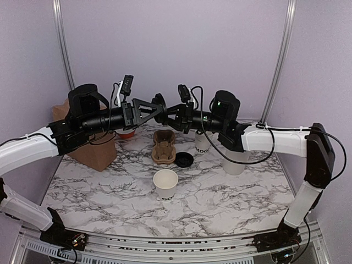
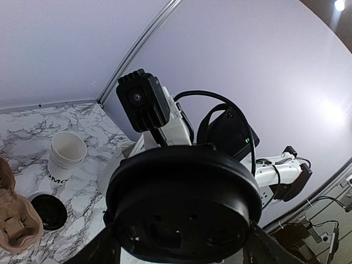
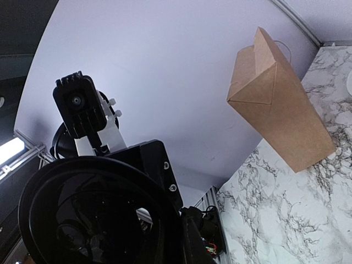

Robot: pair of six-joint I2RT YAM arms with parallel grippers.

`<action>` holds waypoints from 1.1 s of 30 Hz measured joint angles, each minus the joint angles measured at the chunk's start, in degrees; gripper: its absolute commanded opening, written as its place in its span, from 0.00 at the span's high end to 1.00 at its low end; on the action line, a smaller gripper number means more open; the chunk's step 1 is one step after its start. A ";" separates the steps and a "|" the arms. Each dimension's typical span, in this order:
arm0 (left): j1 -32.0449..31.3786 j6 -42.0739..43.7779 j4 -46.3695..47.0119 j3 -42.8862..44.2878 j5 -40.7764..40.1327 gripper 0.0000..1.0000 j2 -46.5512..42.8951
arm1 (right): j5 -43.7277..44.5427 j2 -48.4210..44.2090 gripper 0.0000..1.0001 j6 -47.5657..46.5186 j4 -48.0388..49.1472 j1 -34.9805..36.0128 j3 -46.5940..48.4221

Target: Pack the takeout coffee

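Both grippers meet in mid-air above the back of the table, on a round black plastic lid (image 1: 159,106). My left gripper (image 1: 155,108) is closing on the lid (image 2: 184,203), with a finger at each side of its rim. My right gripper (image 1: 168,111) faces it from the other side. One right finger (image 3: 201,242) lies against the rim of the lid (image 3: 93,220), and the gripper looks shut on it. A small white paper cup with dark lettering (image 1: 165,184) stands open and lidless at the table's front centre. No cup with a lid on it shows.
A brown cup carrier (image 1: 164,146) stands mid-table, with a second black lid (image 1: 184,159) on the table to its right. Another lettered white cup (image 1: 202,144) and a taller white cylinder (image 1: 234,162) stand at the right. A brown paper bag (image 1: 91,146) stands at the back left.
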 measured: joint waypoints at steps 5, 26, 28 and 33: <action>0.00 -0.35 -0.46 0.57 -0.04 0.30 0.42 | 0.94 -1.03 0.73 -2.16 -3.34 0.02 0.04; -0.24 2.62 -15.26 3.65 -3.54 0.31 0.52 | 19.47 -15.21 0.17 -21.14 -28.92 -0.26 0.09; -0.52 3.34 -19.34 5.16 -4.70 0.31 1.03 | 22.12 -17.31 0.17 -23.32 -31.67 -0.55 0.07; -2.43 4.63 -29.49 9.14 -7.89 0.31 3.96 | 28.28 -20.92 0.15 -29.16 -38.40 -1.38 0.04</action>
